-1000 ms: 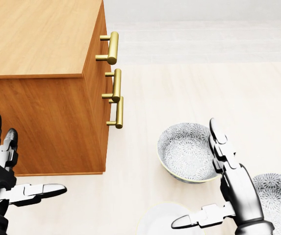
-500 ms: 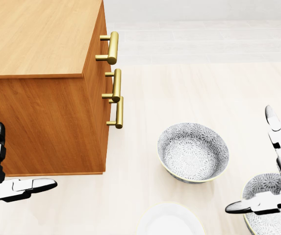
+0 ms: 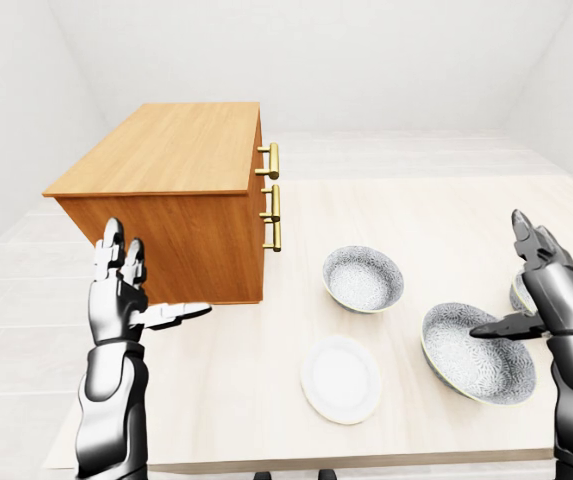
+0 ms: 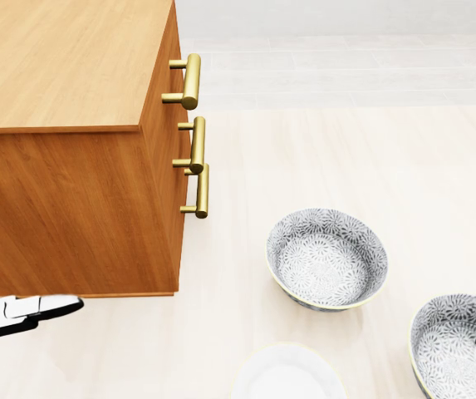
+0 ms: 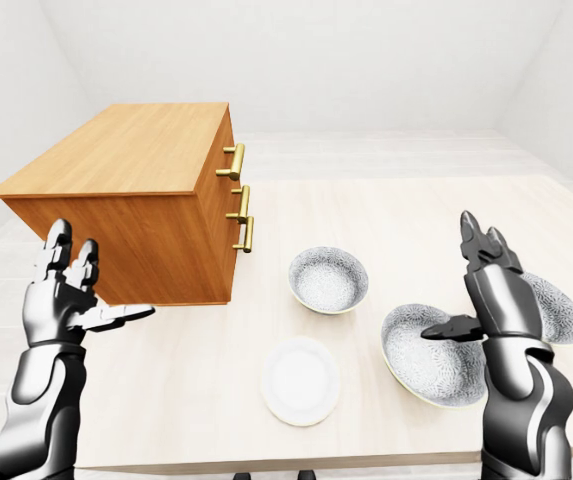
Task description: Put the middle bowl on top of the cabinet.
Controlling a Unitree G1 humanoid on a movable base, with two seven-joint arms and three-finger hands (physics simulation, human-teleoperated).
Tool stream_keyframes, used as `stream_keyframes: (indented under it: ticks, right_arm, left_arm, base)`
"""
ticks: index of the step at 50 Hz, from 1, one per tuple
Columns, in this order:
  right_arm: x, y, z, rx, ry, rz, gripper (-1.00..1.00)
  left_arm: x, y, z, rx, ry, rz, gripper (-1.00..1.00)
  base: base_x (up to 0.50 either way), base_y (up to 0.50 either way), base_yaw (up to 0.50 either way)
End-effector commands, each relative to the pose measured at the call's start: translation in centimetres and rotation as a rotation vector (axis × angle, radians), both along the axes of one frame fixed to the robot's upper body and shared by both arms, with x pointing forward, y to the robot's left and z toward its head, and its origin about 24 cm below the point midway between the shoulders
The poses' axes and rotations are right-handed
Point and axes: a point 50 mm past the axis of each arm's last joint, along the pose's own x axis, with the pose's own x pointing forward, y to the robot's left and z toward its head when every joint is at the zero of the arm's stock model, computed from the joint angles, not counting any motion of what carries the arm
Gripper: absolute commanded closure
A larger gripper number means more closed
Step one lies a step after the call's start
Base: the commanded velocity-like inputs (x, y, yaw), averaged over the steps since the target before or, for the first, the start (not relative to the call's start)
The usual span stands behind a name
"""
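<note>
Nearest the camera, both hands are raised over the bench (image 3: 266, 420), the left hand (image 3: 126, 295) and right hand (image 5: 491, 290) with fingers spread wide, holding nothing. Beyond a white plate (image 5: 300, 380), three patterned bowls lie in a row; the middle bowl (image 5: 428, 352) sits under the right hand. Farther left stands the cabinet (image 5: 136, 190).

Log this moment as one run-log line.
left hand: open, empty | right hand: open, raised over bowls | middle bowl: on table, untouched | cabinet: top bare | phase: pre-grasp
</note>
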Motion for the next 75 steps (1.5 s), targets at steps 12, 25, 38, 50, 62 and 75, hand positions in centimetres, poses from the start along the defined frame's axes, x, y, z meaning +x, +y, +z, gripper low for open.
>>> stream_keyframes:
  ticks: [12, 25, 38, 50, 62, 75]
  right_arm:
    - [0.2, -3.3, 2.9, -0.306, 0.047, -0.15, -1.0]
    - [0.4, -4.2, 3.2, -0.492, 0.03, -0.255, -1.0]
    - [0.2, -4.3, 1.6, -0.666, 0.103, -0.303, -1.0]
    - [-0.1, -5.5, -0.7, -0.741, 0.253, -0.332, -1.0]
    - [-0.1, -5.9, -0.8, -0.728, 0.262, -0.336, -1.0]
    - [0.3, -6.1, -1.4, -0.742, 0.263, -0.335, -1.0]
  left_arm:
    - [-0.2, 0.0, 0.7, 0.005, -0.032, -0.002, -1.0]
    - [-0.1, 0.3, 0.9, 0.001, -0.037, 0.006, -1.0]
    - [-0.2, 0.6, 0.9, 0.0, -0.036, 0.013, -1.0]
    - [-0.4, 1.1, 0.9, -0.002, -0.038, 0.021, -1.0]
    - [-0.5, 1.2, 1.2, 0.001, -0.052, 0.024, -1.0]
    - [-0.8, 1.5, 1.1, 0.0, -0.046, 0.031, -1.0]
  base:
    - [0.0, 0.0, 0.0]
    - [0.0, 0.0, 0.0]
    - [0.0, 0.0, 0.0]
    - [0.0, 0.0, 0.0]
    - [0.0, 0.0, 0.0]
    - [0.0, 0.0, 0.0]
